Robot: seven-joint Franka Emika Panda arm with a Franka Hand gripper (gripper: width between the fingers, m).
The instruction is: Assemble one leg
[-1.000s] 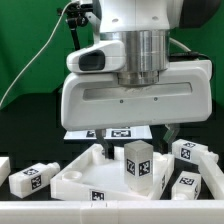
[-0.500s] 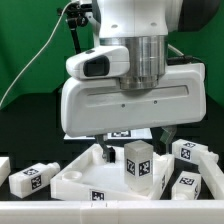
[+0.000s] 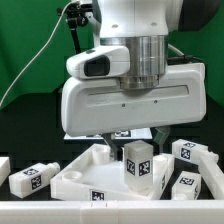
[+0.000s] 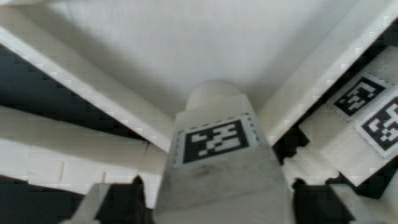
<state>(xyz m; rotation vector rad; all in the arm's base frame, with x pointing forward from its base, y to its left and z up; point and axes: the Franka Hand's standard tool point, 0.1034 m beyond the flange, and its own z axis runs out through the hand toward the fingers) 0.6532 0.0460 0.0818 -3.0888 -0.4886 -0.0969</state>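
1. Small white plastic rectangular leg (image 3: 138, 166) (image 4: 222, 140), matte, bearing black-and-white square tags, stands upright on the large white square tray-like piece (image 3: 75, 178)
2. Gripper (image 3: 135, 146) (image 4: 222, 206) closing, its dark fingers (image 4: 118, 204) straddling the leg

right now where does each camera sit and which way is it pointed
exterior view: off the arm, low near table height, facing the arm head-on. It shows the arm's bulky white end and the claw straddling an upright leg in the tray.
wrist view: on the wrist, looking down along the claw onto the leg's tagged top. Only the dark fingertips show.
shared: the same upright leg and the claw's fingers on either side of it.
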